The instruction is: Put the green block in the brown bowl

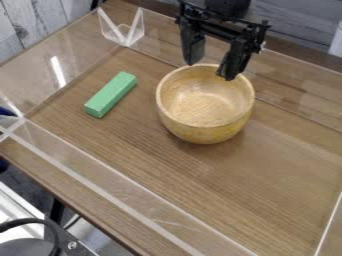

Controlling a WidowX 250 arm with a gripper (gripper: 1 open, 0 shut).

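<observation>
The green block (111,94) lies flat on the wooden table, left of centre, angled diagonally. The brown bowl (206,103) of light tan wood stands upright in the middle, and nothing shows inside it. My black gripper (215,55) hangs above the bowl's far rim, its two fingers spread wide apart and nothing between them. One fingertip (231,70) reaches down just over the rim's back right. The block is well to the left of the gripper, apart from it.
Clear acrylic walls (80,160) fence the wooden table (201,180) on the left and front. A clear plastic bracket (124,27) stands at the back left. White planks run behind the table.
</observation>
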